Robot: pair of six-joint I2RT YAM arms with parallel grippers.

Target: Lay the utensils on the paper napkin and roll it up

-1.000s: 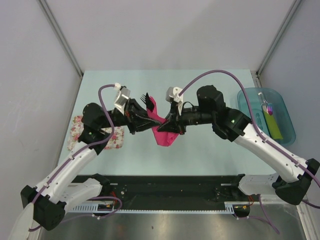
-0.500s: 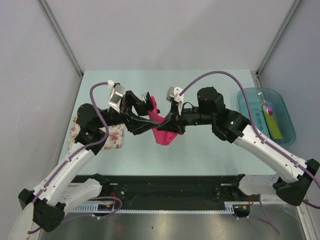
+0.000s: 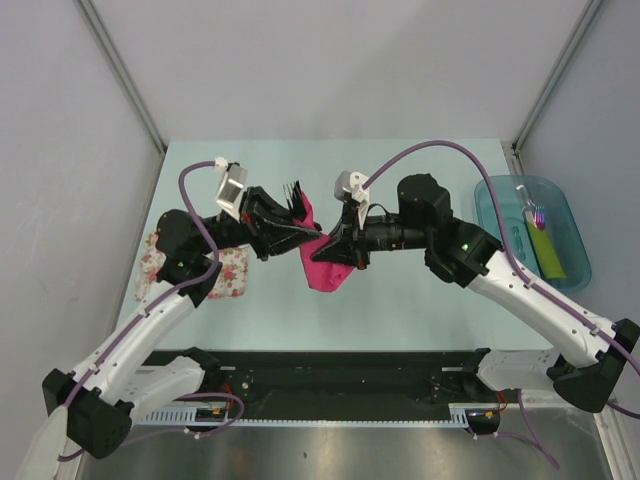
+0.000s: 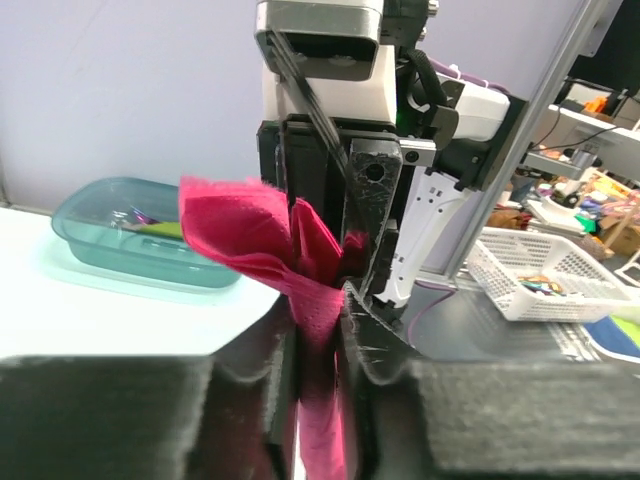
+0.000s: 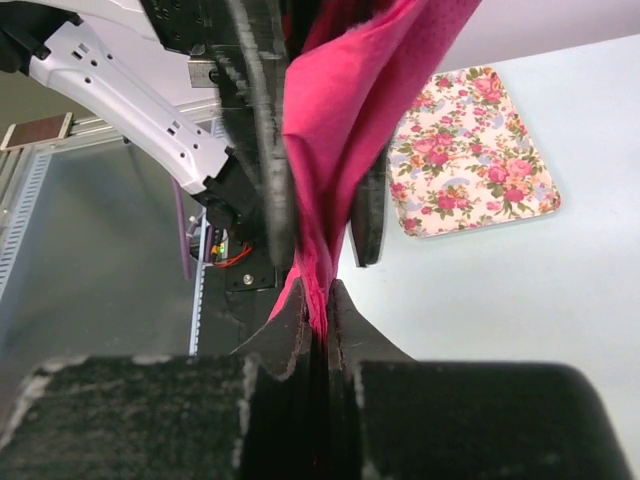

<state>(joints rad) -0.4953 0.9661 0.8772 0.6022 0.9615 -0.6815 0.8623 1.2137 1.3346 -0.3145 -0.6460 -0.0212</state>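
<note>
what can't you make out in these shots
- Top view: any utensils besides the fork tines; the napkin folds hide them.
- Left wrist view: contents of the teal tub, too small and blurred.
- Top view: part of the floral cloth, under the left arm.

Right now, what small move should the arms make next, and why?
Probably keep the napkin up and regrip it with the right gripper while the left holds it: both the left gripper and right gripper pinch it lifted, loosely bunched, with the fork sticking out.
</note>
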